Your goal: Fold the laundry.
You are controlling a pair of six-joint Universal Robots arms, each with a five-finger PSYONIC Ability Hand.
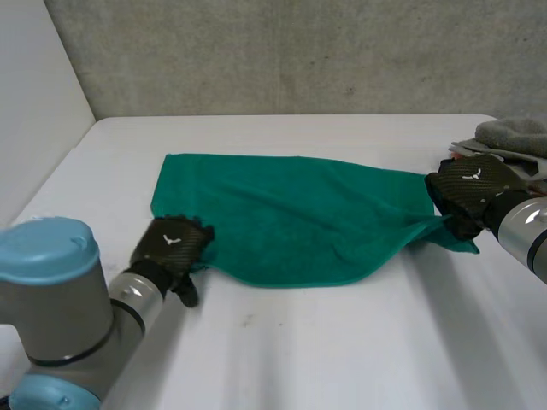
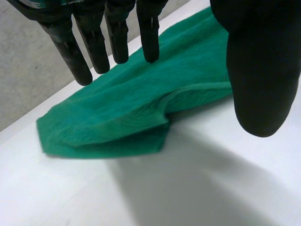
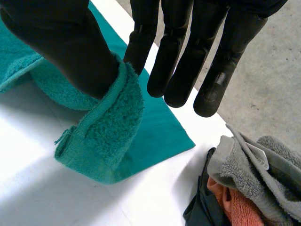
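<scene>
Because the green towel [image 1: 299, 213] lying mid-table [image 1: 342, 350] is soft, light and limp, we favour corners: our right hand [image 1: 470, 192] pinches the one nearest the table's right edge, while our left hand [image 1: 171, 248] hovers straight-fingered, holding nothing, over the near-left corner.

Head camera stood behind and between the arms, faced down across the table [image 1: 342, 359], left wrist camera looked close along the left hand [image 2: 117, 33], right wrist camera likewise along the right hand [image 3: 188, 47], all three shared the green towel [image 1: 291, 213].
</scene>
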